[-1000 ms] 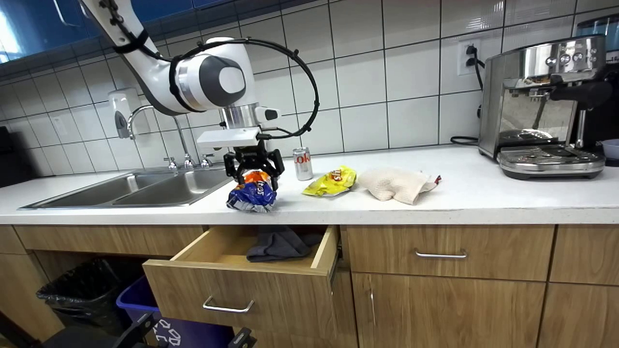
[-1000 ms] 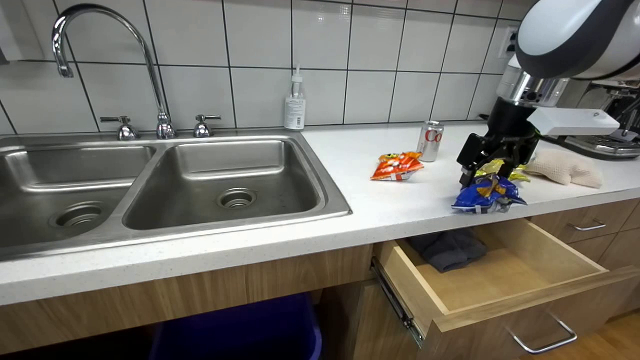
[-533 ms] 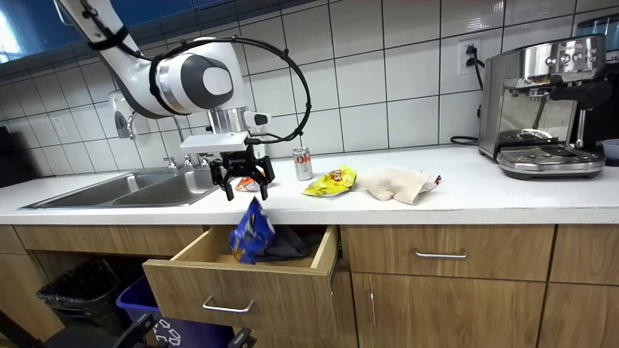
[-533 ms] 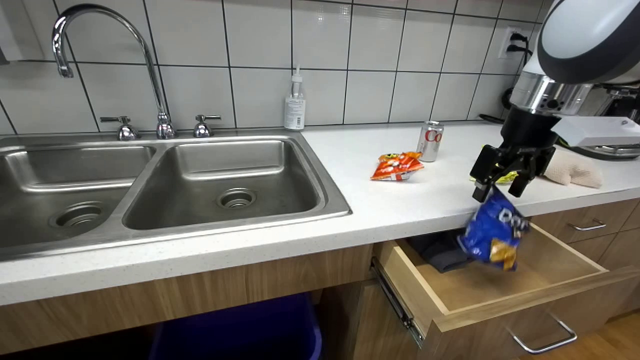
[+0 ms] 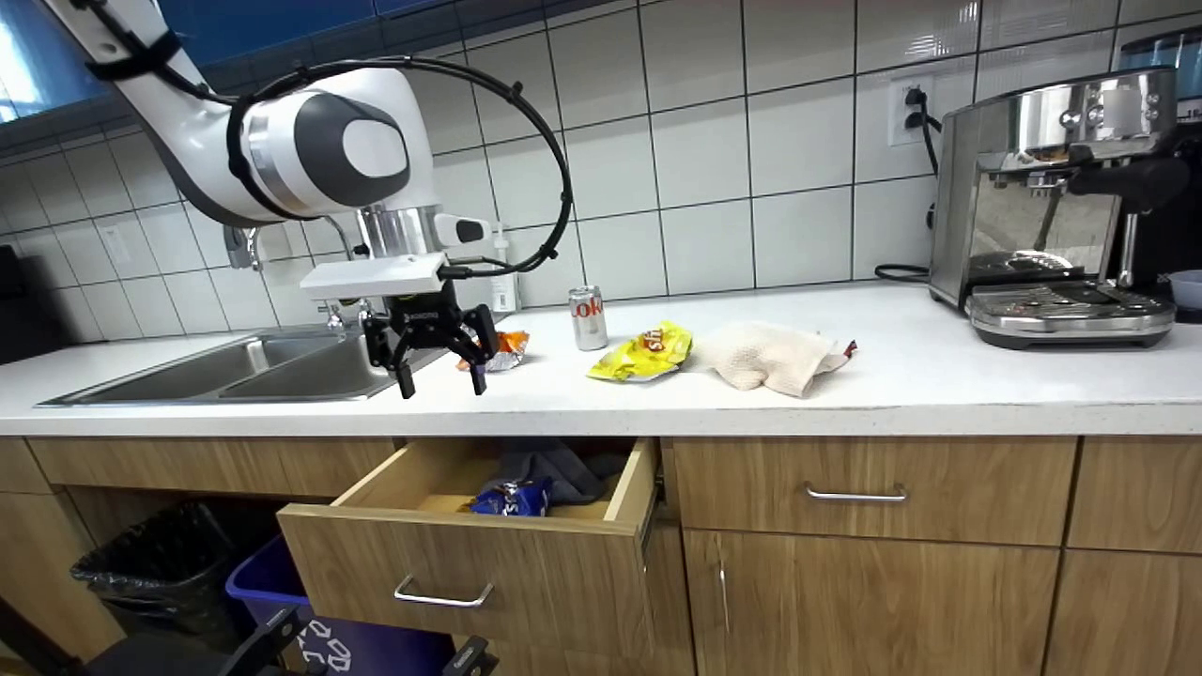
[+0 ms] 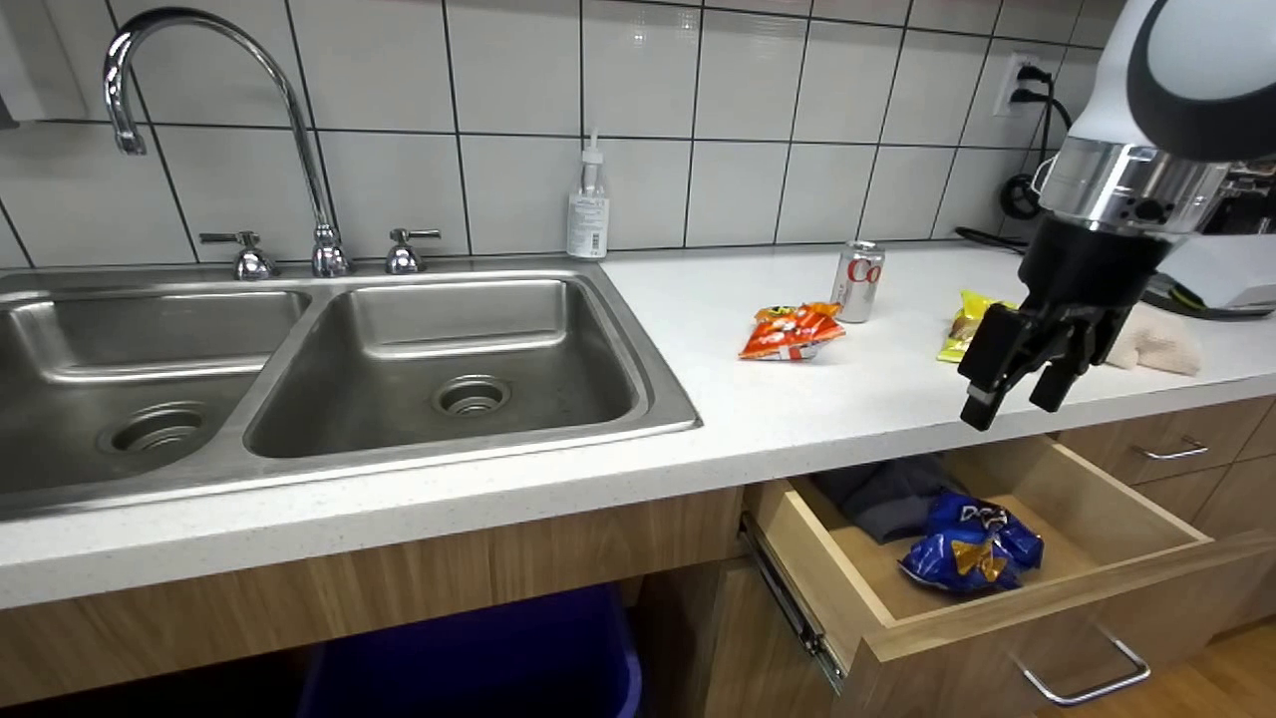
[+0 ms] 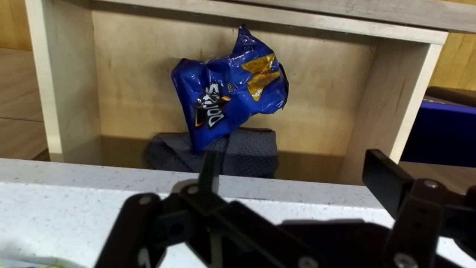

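At twelve o'clock in the wrist view, the blue bag (image 7: pixel 234 91) bore creased Doritos lettering (image 7: pixel 211 108). In an exterior view, the silver can (image 6: pixel 857 284) at two o'clock showed a red "Co" (image 6: pixel 863 270), and the pump bottle (image 6: pixel 588 211) toward eleven carried print (image 6: pixel 588 227) too small to read. Toward seven in an exterior view, recycling arrows (image 5: pixel 325 650) marked the blue bin (image 5: pixel 399 651).
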Robot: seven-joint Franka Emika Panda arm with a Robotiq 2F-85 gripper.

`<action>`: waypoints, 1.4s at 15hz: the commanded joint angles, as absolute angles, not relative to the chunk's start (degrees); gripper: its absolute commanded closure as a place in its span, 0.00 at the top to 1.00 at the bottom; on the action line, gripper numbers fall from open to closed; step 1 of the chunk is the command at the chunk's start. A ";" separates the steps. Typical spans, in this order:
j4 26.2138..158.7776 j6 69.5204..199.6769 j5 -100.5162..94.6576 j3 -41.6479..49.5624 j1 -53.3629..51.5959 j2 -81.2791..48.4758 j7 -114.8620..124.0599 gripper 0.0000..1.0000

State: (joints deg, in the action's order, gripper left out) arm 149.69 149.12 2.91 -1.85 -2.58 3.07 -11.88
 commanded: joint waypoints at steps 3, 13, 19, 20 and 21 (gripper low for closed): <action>149.51 145.20 4.17 -1.62 -3.02 7.10 -12.93 1.00; 149.44 146.89 3.24 -1.60 -2.94 5.79 -11.80 1.00; 149.44 146.89 3.24 -1.60 -2.94 5.79 -11.80 1.00; 149.44 146.89 3.24 -1.60 -2.94 5.79 -11.80 1.00; 149.44 146.89 3.24 -1.60 -2.94 5.79 -11.80 1.00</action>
State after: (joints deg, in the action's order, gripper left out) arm 149.49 147.02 3.30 -1.78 -2.75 5.76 -11.87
